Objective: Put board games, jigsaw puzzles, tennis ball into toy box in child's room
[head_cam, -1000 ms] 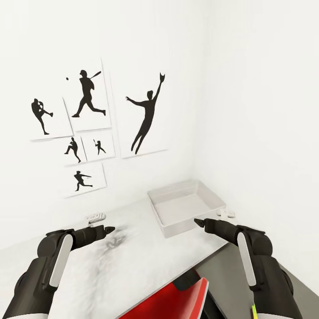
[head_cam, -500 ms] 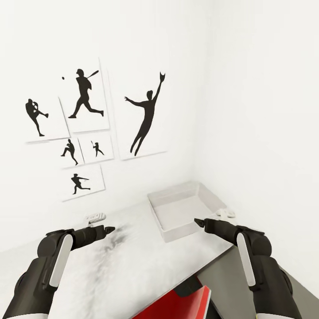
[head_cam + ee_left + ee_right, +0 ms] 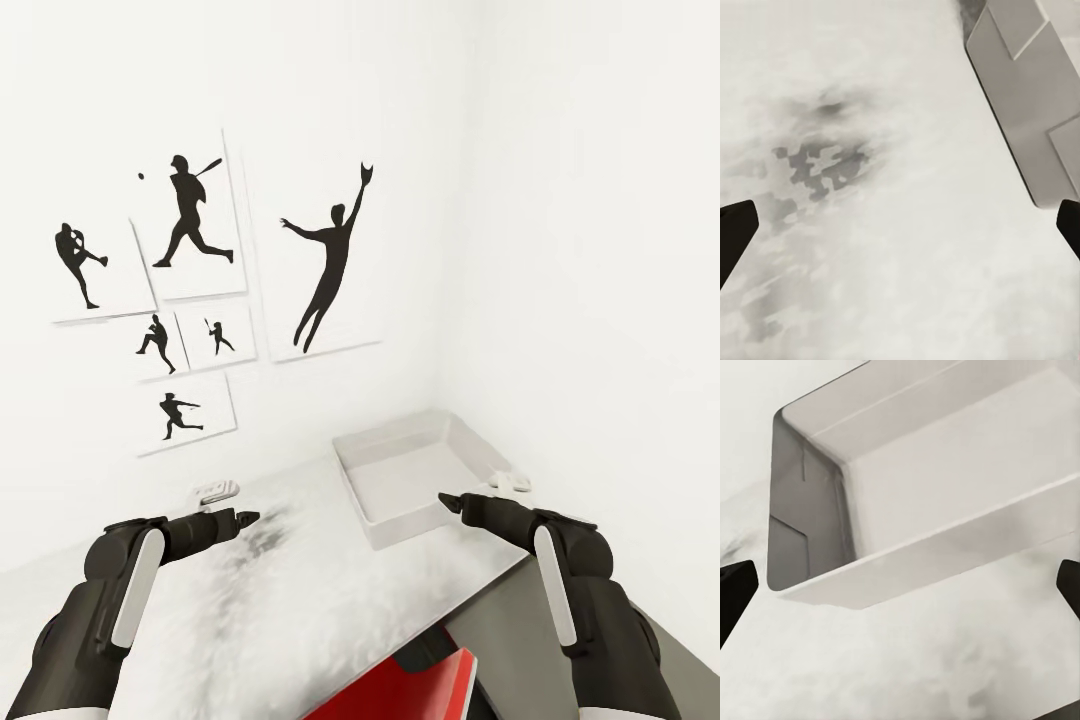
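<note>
Toy box (image 3: 420, 478) at the far right corner of the table (image 3: 250, 610), empty as far as visible, long axis running parallel to the front edge and the back wall. Right gripper (image 3: 447, 500) just before its near rim and clearly nearer than left gripper (image 3: 247, 518), off toward the table's middle. Both open wide, holding nothing; no toy in sight, so probably fetching comes first.

Two black, glossy robot arms, each marked with a white oblong stripe, taper into a pointed dark left gripper (image 3: 250, 517) and right gripper (image 3: 446, 499).
</note>
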### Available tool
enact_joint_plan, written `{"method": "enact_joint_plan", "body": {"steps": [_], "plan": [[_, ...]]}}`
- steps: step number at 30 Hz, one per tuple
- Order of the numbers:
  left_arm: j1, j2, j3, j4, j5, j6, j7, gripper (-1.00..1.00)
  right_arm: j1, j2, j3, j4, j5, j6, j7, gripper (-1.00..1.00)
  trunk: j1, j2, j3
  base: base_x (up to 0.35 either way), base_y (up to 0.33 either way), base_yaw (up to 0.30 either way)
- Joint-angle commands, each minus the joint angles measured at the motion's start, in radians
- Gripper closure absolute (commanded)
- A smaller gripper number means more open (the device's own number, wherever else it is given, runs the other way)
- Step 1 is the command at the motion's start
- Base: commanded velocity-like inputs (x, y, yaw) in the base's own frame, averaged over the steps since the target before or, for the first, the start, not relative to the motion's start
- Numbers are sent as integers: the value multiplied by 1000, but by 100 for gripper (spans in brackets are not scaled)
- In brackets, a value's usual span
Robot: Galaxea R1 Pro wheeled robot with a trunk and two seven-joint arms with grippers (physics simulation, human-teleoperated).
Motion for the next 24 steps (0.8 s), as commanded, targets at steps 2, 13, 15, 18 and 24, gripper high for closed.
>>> {"method": "enact_joint_plan", "body": {"steps": [2,13,15,18,24], "plan": [[-1,0,1,-1,-2,5,-5,-100,-1,1,-2,-1,-3,6,1,-100,1,-2,-2,2,0,0],[-1,0,1,-1,-2,5,-5,-100,-1,-1,-2,37,2,6,0,-100,1,-2,-2,0,0,0],[-1,0,1,-1,-2,5,-5,-100,-1,-2,-2,43,1,6,0,-100,1,-2,-2,0,0,0],[-1,0,1,-1,-2,5,-5,-100,-1,-2,-1,48,-2,6,0,-100,1,-2,-2,0,0,0],[-1,0,1,-1,-2,5,-5,-100,-1,-1,-2,52,-7,6,0,-100,1,-2,-2,0,0,0]]}}
